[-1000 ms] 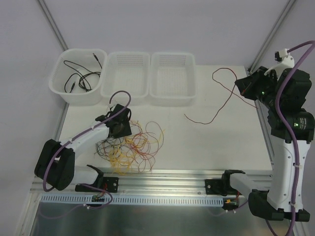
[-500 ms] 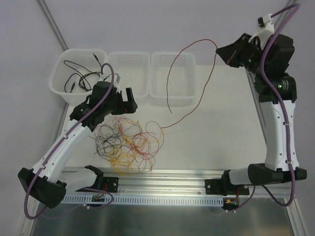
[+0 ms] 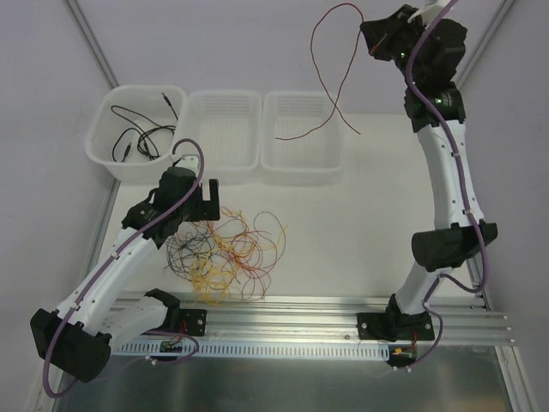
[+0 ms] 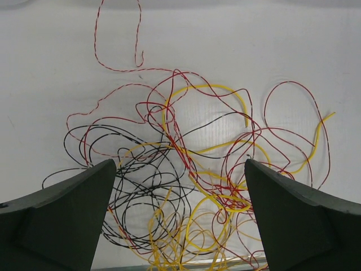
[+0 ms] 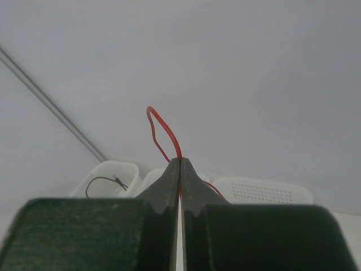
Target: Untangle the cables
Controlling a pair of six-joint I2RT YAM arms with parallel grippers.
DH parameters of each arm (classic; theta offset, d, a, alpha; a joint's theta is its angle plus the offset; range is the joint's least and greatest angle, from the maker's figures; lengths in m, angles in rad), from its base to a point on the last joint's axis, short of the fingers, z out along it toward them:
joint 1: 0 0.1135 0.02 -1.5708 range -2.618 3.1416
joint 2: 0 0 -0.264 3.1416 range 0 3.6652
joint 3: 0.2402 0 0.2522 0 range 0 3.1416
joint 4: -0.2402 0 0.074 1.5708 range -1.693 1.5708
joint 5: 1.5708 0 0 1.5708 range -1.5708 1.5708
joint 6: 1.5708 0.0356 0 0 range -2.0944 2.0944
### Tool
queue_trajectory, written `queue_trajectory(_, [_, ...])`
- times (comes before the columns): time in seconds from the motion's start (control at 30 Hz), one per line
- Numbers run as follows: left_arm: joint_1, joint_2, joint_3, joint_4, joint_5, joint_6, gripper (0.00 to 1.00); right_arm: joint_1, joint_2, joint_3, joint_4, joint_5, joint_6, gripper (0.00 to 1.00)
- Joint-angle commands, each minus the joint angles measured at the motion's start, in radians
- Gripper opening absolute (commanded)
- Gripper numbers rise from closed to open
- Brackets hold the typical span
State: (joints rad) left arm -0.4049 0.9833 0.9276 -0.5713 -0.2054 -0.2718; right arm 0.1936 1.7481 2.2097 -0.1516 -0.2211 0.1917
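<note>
A tangle of thin red, yellow and black cables (image 3: pixel 225 253) lies on the white table, also filling the left wrist view (image 4: pixel 180 186). My left gripper (image 3: pixel 208 199) hovers over the tangle's far-left part, open and empty, its dark fingers (image 4: pixel 67 220) wide apart. My right gripper (image 3: pixel 375 34) is raised high at the back right, shut on a single red cable (image 3: pixel 322 77) that hangs over the right basket. In the right wrist view the red cable (image 5: pixel 163 132) loops up from the closed fingertips (image 5: pixel 180 164).
Three white baskets stand at the back: the left one (image 3: pixel 105 154) holds black cables (image 3: pixel 141 137), the middle one (image 3: pixel 216 163) and the right one (image 3: pixel 300 167) show nothing inside. An aluminium rail (image 3: pixel 300 313) runs along the near edge.
My right gripper has lifted the red cable up and toward the back, pulling it off the table over the right basket. My left arm rose from the tangle, then stayed raised over it, open.
</note>
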Motion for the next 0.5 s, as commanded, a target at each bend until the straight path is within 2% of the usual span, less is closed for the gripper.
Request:
queue_trajectory(0.0, [0.009, -0.012, -0.006, 0.045, -0.043, 0.032, 0.99, 0.026, 0.137, 0.039, 0.115, 0.046, -0.046, 0.01])
queue_trajectory(0.17, [0.011, 0.009, -0.016, 0.037, -0.068, 0.051, 0.99, 0.066, 0.318, 0.032, 0.087, 0.061, -0.095, 0.01])
queue_trajectory(0.33, [0.014, 0.011, -0.019, 0.036, -0.063, 0.052, 0.99, 0.078, 0.389, -0.086, 0.092, 0.098, -0.072, 0.01])
queue_trajectory(0.47, [0.017, 0.009, -0.019, 0.034, -0.069, 0.054, 0.99, 0.076, 0.445, -0.117, 0.022, 0.140, -0.041, 0.01])
